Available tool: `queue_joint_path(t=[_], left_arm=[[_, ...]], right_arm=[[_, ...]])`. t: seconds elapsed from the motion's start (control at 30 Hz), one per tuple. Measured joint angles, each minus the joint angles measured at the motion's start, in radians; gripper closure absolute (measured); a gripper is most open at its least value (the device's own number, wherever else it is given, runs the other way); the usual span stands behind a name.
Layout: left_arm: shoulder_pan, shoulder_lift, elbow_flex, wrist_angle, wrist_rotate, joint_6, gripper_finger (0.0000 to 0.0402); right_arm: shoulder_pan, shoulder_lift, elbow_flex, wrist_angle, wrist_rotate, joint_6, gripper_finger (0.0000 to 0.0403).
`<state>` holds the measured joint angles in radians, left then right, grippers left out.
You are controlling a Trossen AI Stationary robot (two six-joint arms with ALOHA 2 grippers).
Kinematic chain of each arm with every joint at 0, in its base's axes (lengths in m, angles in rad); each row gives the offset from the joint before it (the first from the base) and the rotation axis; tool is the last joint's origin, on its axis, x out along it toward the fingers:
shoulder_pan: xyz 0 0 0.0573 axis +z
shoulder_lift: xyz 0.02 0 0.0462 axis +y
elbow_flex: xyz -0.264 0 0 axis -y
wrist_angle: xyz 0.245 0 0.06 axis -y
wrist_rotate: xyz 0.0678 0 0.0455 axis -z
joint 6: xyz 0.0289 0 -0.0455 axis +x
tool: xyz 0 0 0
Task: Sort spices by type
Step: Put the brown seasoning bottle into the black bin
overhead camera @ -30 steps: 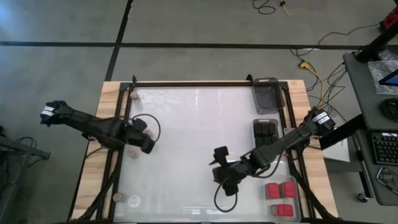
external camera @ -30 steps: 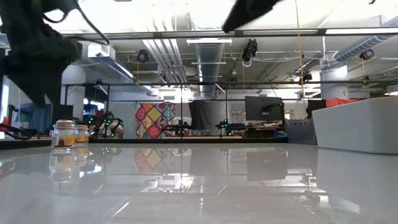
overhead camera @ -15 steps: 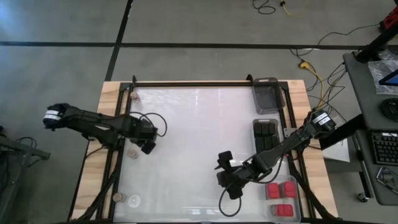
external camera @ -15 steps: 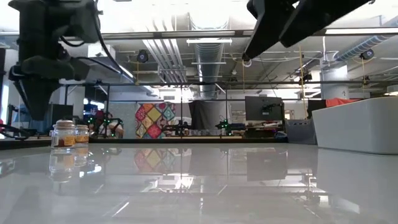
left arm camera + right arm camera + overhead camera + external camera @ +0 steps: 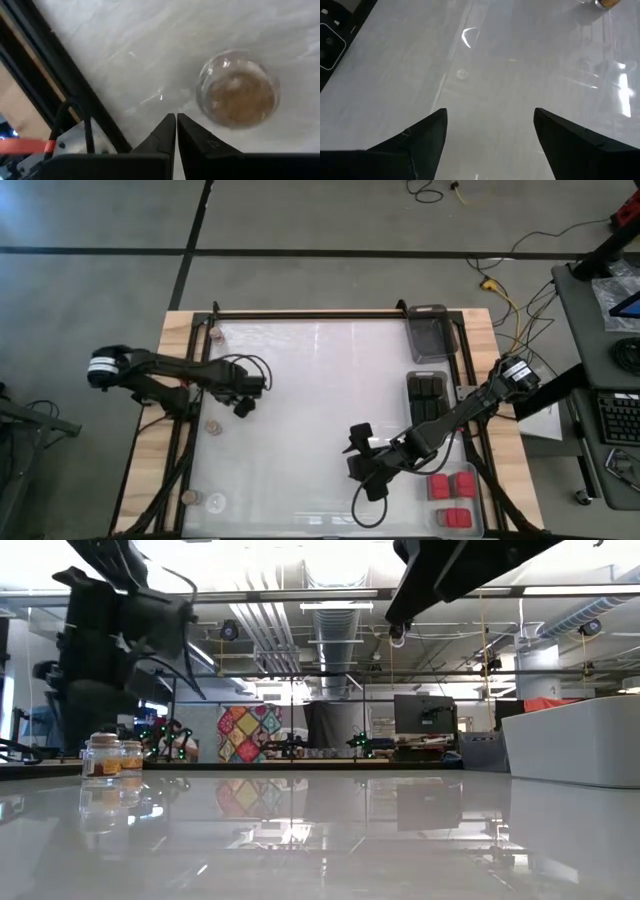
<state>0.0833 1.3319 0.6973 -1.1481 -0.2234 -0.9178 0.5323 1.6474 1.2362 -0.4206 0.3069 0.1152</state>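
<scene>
Small round jars with brownish tops stand on the white table: one (image 5: 212, 426) near the left edge, seen close up in the left wrist view (image 5: 239, 92), one at the far left corner (image 5: 215, 335), and two at the near left (image 5: 201, 500). My left gripper (image 5: 245, 396) hovers just left of the first jar, shut and empty (image 5: 176, 125). Black blocks (image 5: 427, 395) fill a clear tray on the right. Red blocks (image 5: 451, 485) lie in a tray at the near right. My right gripper (image 5: 362, 463) is open and empty over the table's middle (image 5: 490, 130).
An empty clear tray (image 5: 428, 330) stands at the far right corner. A black frame rail (image 5: 205, 380) runs along the table's left side. The low view shows two jars (image 5: 112, 756) at the left and a tray wall (image 5: 580, 740) at the right.
My left gripper has come down and moved from beside the jar near the left edge toward the far edge and a little right, shutting with nothing in it. The jar stays on the table. My right gripper has shifted slightly toward the near edge.
</scene>
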Motion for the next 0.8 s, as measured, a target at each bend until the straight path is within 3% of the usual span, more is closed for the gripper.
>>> queue_joint_path(t=[0.4, 0.63, 0.73, 0.8], left_arm=[[-0.022, 0.123, 0.100, 0.562, 0.067, 0.283, 0.0401], [-0.039, 0.151, 0.248, 0.423, 0.055, 0.465, 0.0401], [-0.036, 0.137, 0.246, 0.367, 0.009, 0.473, 0.0402], [-0.031, 0.135, 0.215, 0.431, -0.015, 0.480, 0.0402]], right_arm=[[-0.001, 0.000, 0.000, 0.008, 0.000, 0.007, 0.0115], [0.000, 0.000, -0.001, 0.007, 0.000, 0.065, 0.0120], [0.000, 0.000, -0.005, 0.007, 0.000, 0.076, 0.0114], [0.000, 0.000, -0.007, 0.007, 0.007, 0.076, 0.0110]])
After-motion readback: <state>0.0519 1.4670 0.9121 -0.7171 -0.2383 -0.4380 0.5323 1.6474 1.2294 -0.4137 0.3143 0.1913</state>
